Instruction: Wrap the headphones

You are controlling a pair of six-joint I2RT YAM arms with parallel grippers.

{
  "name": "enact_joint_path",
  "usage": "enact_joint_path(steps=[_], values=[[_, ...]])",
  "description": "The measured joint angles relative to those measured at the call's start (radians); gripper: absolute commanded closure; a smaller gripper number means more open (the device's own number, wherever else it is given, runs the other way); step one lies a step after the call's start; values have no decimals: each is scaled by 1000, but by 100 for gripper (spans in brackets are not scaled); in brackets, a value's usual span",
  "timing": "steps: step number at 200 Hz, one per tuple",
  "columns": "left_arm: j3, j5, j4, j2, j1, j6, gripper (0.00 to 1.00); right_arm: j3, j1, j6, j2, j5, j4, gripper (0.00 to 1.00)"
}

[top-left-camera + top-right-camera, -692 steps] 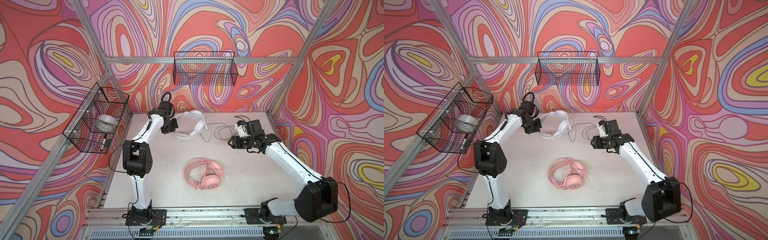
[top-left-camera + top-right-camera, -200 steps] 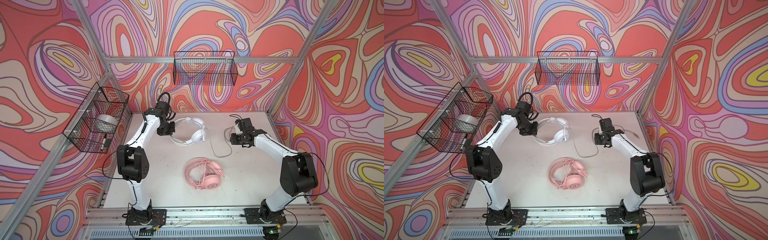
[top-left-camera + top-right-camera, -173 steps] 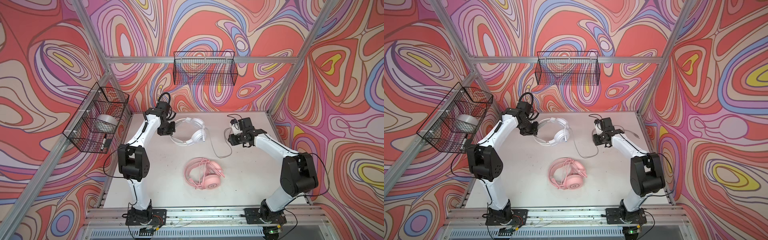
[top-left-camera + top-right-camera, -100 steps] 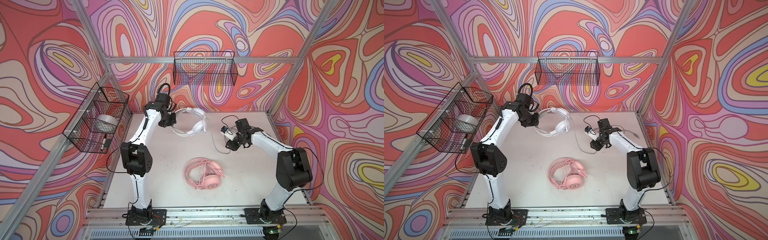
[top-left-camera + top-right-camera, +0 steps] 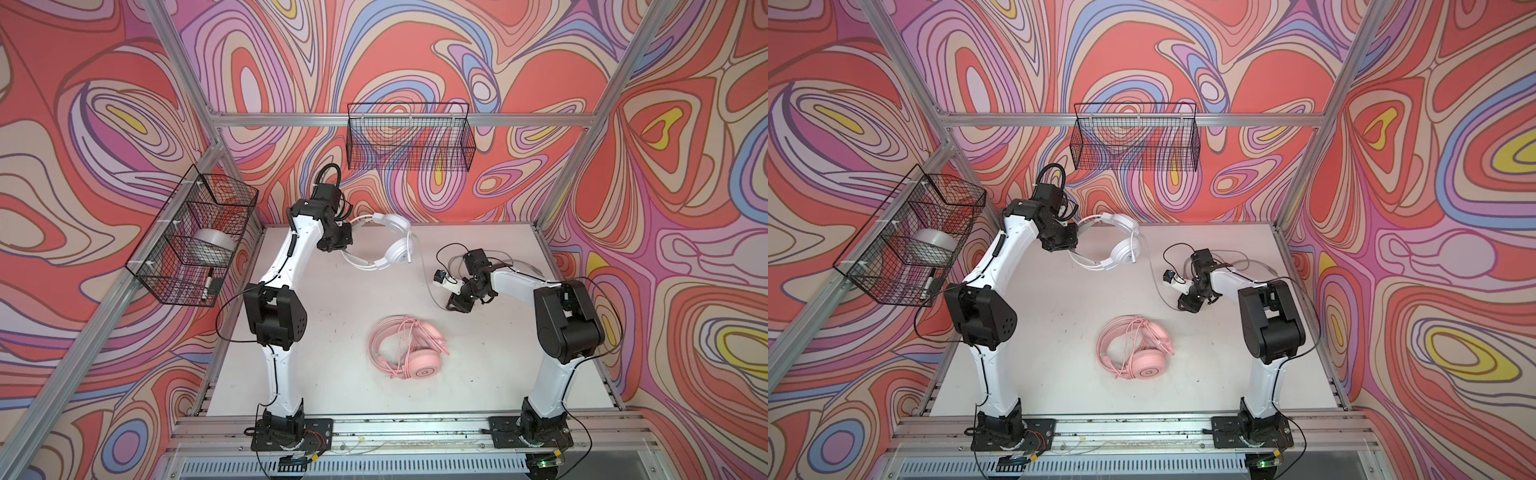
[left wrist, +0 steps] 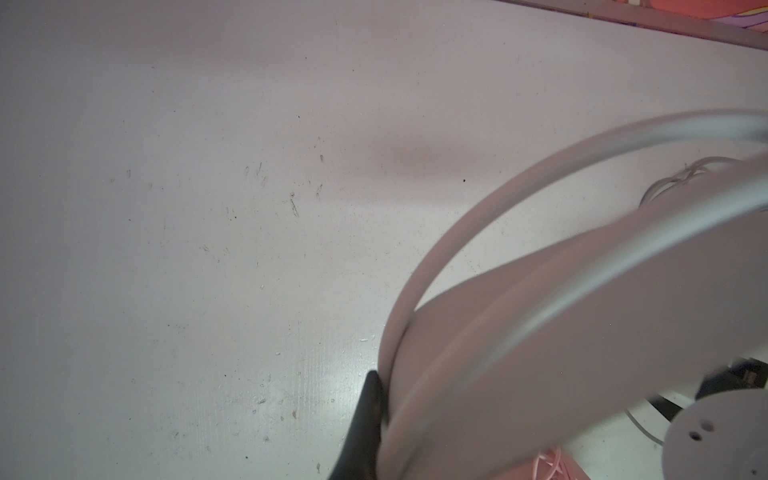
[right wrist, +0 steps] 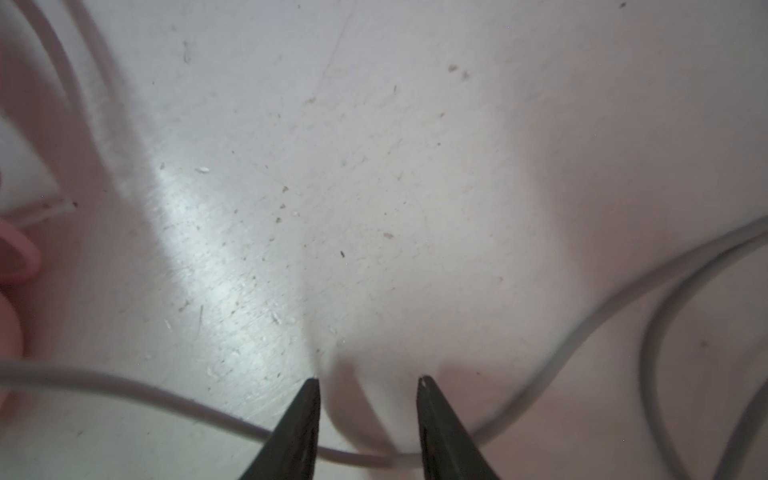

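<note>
Both arms have shifted: left pincer (image 5: 345,249), clamped on the white headset (image 5: 398,252), raises it; right pincer (image 5: 454,306), jaws apart, now straddles its cable (image 7: 62,374) for winding.

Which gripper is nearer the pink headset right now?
Right. The right gripper hangs just back-right of the pink headset; the left gripper is farther back, holding the white headset.

Bright, even light fills both top views, sharp throughout, shadows on the table (image 5: 332,365) faint; in the left wrist view the white headset (image 6: 561,332) looms out of focus; in the right wrist view glare streaks the scuffed table, the grey cable (image 7: 104,384) blurred, a pink cast at the edges.
</note>
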Motion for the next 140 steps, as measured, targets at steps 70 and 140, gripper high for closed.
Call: enact_joint_path(steps=[70, 140], values=[[48, -23, -22, 18, 1, 0, 100, 0, 0, -37, 9, -20, 12, 55], [49, -34, -42, 18, 2, 0, 100, 19, -84, 129, -19, -75, 84, 46]])
